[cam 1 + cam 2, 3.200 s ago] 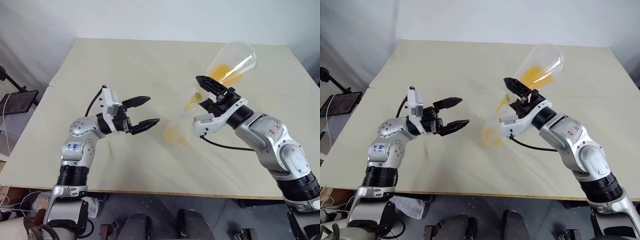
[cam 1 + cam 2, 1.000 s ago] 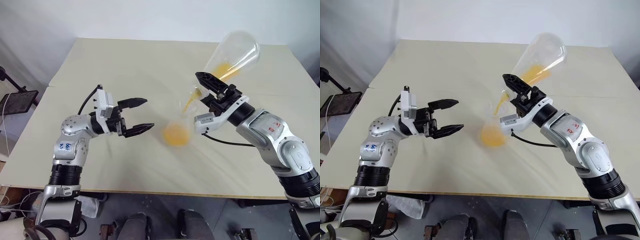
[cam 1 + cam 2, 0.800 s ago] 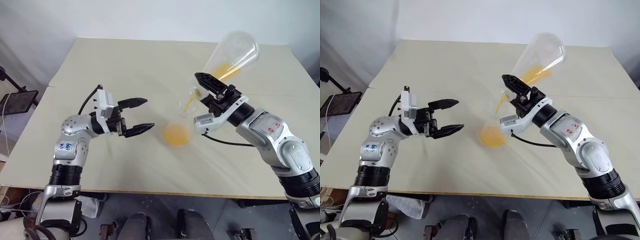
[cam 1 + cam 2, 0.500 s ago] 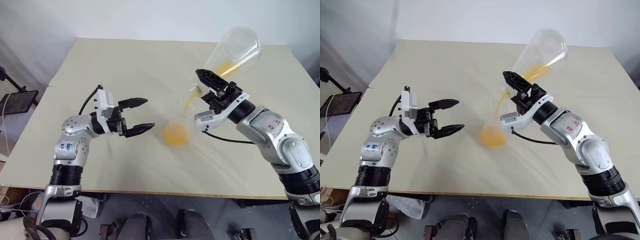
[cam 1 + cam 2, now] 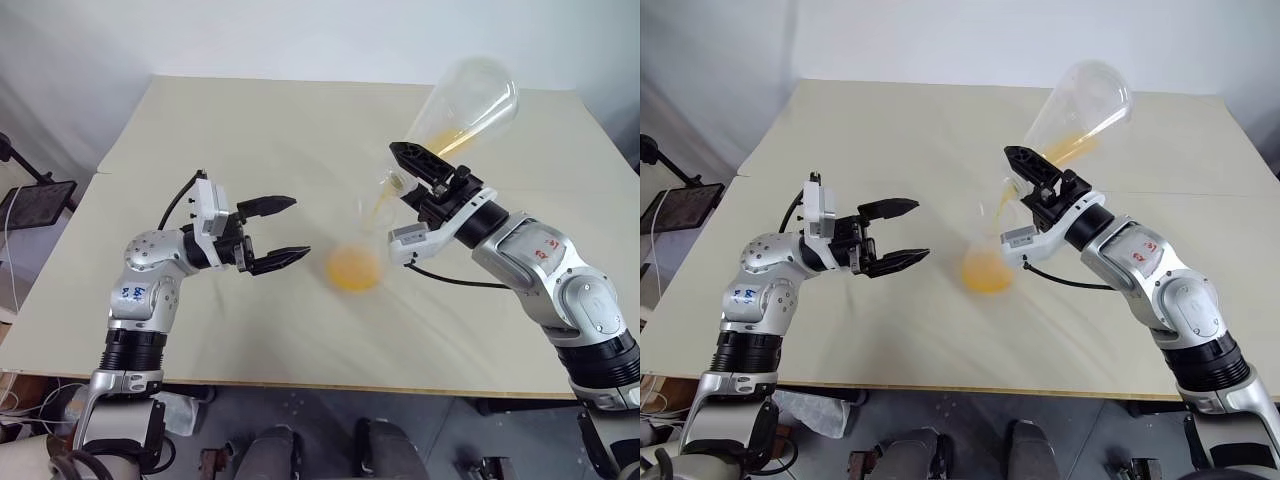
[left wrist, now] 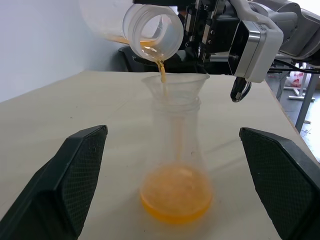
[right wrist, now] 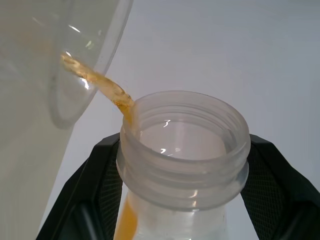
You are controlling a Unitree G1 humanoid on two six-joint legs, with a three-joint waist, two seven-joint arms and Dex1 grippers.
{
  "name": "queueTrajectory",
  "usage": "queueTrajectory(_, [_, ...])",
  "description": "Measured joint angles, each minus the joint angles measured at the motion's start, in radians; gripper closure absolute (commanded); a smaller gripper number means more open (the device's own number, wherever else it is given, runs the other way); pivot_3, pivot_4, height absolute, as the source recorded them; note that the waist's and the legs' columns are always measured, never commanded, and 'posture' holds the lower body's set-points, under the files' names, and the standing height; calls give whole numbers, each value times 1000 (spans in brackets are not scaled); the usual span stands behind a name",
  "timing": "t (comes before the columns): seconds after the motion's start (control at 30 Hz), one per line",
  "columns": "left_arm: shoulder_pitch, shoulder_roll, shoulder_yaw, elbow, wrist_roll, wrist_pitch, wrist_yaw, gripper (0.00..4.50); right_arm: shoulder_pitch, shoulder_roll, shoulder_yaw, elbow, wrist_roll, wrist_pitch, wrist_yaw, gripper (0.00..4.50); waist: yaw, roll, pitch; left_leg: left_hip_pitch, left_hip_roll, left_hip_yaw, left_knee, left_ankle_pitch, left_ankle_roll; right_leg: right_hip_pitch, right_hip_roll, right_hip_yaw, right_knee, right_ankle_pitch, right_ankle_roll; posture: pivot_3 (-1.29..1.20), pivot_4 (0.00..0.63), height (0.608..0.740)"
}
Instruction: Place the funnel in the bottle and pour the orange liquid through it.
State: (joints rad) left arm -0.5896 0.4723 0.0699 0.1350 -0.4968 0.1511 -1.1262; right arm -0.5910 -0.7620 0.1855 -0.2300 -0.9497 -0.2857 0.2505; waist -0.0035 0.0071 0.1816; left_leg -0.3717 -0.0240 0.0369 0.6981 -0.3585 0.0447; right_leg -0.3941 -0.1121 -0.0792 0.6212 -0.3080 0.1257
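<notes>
The small clear bottle (image 5: 353, 258) stands on the table with the clear funnel (image 6: 175, 84) seated in its neck. Orange liquid (image 6: 175, 195) pools in the bottle's base. My right gripper (image 5: 408, 168) is shut on the neck of a large conical flask (image 5: 468, 100), which is tipped mouth-down over the funnel. A thin orange stream (image 6: 162, 70) runs from the flask's mouth (image 7: 185, 132) into the funnel, and a little orange remains inside the flask. My left gripper (image 5: 298, 228) is open, level with the bottle and a short way to its left, touching nothing.
The pale tabletop (image 5: 260, 130) stretches wide around the bottle. Its front edge runs just below my arms. A dark stand (image 5: 35, 205) sits off the table's left side.
The orange pool in the bottle has grown and less is left in the flask, which is tipped slightly steeper. Over the last second neither arm has visibly moved.
</notes>
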Motion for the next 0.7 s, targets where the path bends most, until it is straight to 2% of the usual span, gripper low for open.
queueTrajectory(0.7, [0,-7,0,0,0,-1,4,0,13,0,0,0,-43,-20,-36,1680,0,0,0,0,0,0,0,0,0,0,0,0,0,0,0,0,150,740])
